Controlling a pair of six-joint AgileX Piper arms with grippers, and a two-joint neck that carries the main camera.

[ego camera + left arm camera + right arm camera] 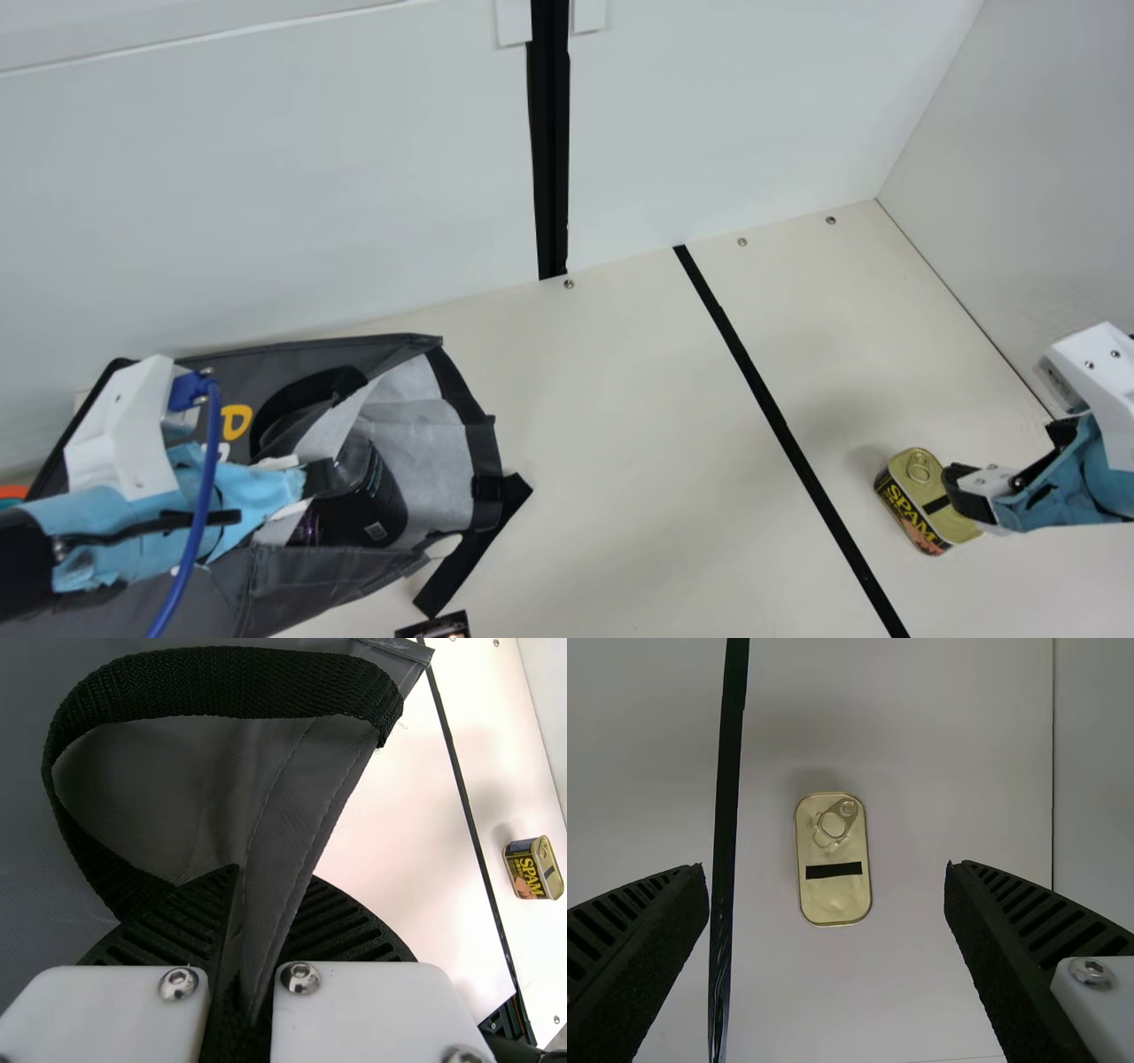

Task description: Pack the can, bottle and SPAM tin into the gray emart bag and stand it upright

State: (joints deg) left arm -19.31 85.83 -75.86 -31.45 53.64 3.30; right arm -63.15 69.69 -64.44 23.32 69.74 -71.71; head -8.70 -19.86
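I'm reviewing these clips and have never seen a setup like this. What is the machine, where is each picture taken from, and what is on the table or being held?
It is two robot arms at a table. The main view comes from a camera on a neck between them; each wrist view comes from a camera on that arm, looking past its tool.

The left tool pinches the edge of the gray bag, whose mouth is open with a dark container inside. The right tool is open above the SPAM tin, which sits lid up on the table, not held.
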